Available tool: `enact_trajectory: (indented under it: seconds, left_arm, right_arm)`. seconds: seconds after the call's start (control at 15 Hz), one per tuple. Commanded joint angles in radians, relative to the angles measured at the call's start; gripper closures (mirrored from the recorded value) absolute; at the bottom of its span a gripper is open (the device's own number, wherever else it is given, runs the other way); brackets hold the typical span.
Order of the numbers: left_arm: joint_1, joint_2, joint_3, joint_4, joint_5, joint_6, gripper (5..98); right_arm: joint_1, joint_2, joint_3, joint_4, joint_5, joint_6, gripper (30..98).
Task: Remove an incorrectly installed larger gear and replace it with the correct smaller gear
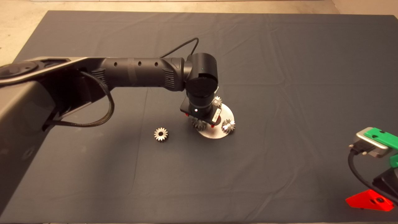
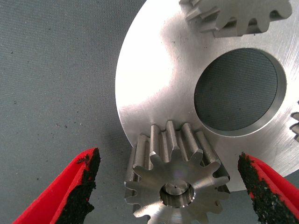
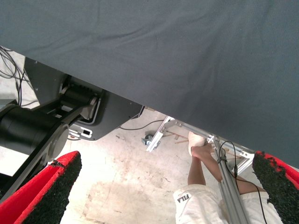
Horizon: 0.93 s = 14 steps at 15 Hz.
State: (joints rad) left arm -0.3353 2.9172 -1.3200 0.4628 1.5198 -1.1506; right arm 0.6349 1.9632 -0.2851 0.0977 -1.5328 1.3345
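Left gripper [image 2: 170, 186] wide open, nothing held, straddling larger gear [image 2: 175, 179] at plate [image 2: 149, 93] edge, frame centre; gear dead between pads. Smaller gear [image 1: 160, 134] left on mat. Right gripper [image 1: 370, 200] parked lower right, open.

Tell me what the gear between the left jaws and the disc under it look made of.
The gear looks like bare machined steel or similar metal: silver, with crisp teeth and dull glints. The round disc looks like brushed metal, showing fine arc-shaped machining marks and a soft sheen. The exact alloy cannot be told. The left gripper straddles the gear, jaws open.

Spread fingers [image 2: 79, 186] flanking plate-mounted gear [image 2: 177, 186]
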Motion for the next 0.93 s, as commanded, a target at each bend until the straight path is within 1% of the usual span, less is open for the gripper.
enact_trajectory:
  seconds: [0.0, 0.2, 0.27, 0.47, 0.53, 0.67, 0.73, 0.8, 0.87]
  left_arm:
    - [-0.014, 0.003, -0.008, -0.023, 0.065, 0.029, 28.9]
    - [-0.014, 0.003, -0.025, -0.054, 0.072, 0.036, 29.0]
    - [-0.014, 0.003, -0.025, -0.056, 0.087, 0.042, 32.6]
    - [-0.011, 0.003, -0.023, -0.058, 0.092, 0.043, 35.4]
    - [-0.002, 0.003, -0.024, -0.058, 0.094, 0.045, 38.2]
    - [0.007, 0.001, -0.023, -0.063, 0.095, 0.044, 38.6]
    - [0.008, 0.003, -0.019, -0.077, 0.102, 0.045, 39.2]
    - [0.009, 0.003, -0.023, -0.087, 0.108, 0.045, 43.0]
    - [0.008, 0.003, -0.028, -0.088, 0.112, 0.048, 43.4]
  right_arm:
    - [0.017, -0.003, 0.005, 0.033, -0.055, -0.003, 31.7]
    - [0.017, -0.003, 0.005, 0.034, -0.055, -0.003, 31.7]
    - [0.017, -0.003, 0.005, 0.033, -0.053, -0.003, 31.7]
    - [0.017, -0.003, 0.005, 0.034, -0.054, -0.003, 31.7]
    - [0.017, -0.003, 0.005, 0.034, -0.053, -0.003, 31.7]
    - [0.017, -0.005, 0.005, 0.034, -0.054, -0.003, 31.7]
    - [0.017, -0.004, 0.005, 0.034, -0.054, -0.003, 31.7]
    - [0.017, -0.005, 0.005, 0.034, -0.055, -0.003, 31.7]
    - [0.017, -0.004, 0.005, 0.034, -0.054, -0.003, 31.7]
